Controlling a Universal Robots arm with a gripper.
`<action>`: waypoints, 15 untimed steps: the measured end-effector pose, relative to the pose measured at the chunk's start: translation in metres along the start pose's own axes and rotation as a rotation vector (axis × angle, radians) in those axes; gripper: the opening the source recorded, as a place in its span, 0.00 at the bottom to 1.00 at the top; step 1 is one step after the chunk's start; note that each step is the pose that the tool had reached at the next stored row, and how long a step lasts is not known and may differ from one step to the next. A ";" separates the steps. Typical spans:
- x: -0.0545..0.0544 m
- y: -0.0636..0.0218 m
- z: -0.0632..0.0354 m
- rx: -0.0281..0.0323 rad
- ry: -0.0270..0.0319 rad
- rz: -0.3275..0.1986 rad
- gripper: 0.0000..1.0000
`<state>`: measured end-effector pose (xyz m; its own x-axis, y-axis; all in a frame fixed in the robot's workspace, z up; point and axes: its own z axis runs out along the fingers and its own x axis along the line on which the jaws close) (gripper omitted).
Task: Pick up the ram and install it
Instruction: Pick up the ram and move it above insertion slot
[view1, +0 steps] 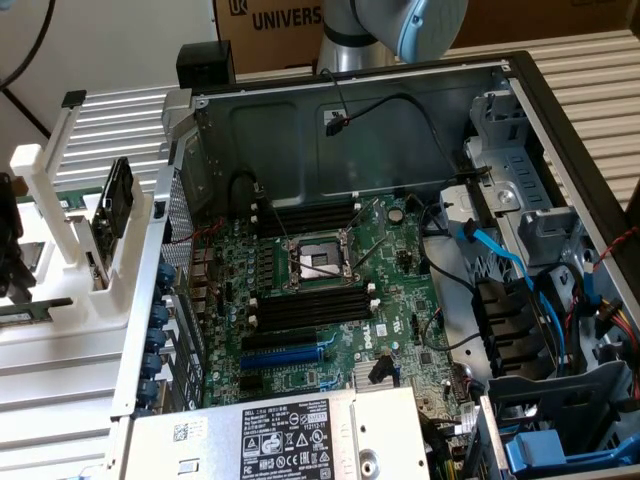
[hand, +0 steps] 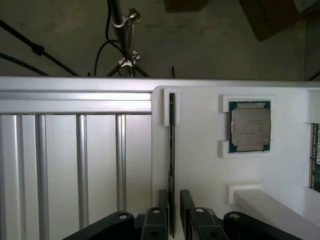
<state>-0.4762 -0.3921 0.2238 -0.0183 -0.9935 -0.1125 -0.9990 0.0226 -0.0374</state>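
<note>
Ram (hand: 171, 145) stands on edge in a slot of the white holder (hand: 200, 165). Claw (hand: 173, 200) is apart, one finger either side. Probably light, stiff, fragile: pinch the flat faces mid-length, don't twist.

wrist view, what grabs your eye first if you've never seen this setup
The eye goes first to the thin dark ram, standing edge-on in a slot of the white holder. The open pincer has a black finger on either side of it. Next comes the silver-topped processor chip, lying flat in its own white frame on the same holder, off to one side of the ram.
</note>
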 end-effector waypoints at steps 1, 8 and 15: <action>0.001 0.0002 0.0051 -0.0004 -0.0004 0.000 0.24; 0.001 -0.0001 0.0081 -0.0425 -0.0022 0.005 0.24; 0.002 -0.0020 0.0136 -0.0424 -0.0026 0.005 0.24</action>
<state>-0.4736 -0.3925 0.2101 -0.0232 -0.9931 -0.1151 -0.9997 0.0227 0.0053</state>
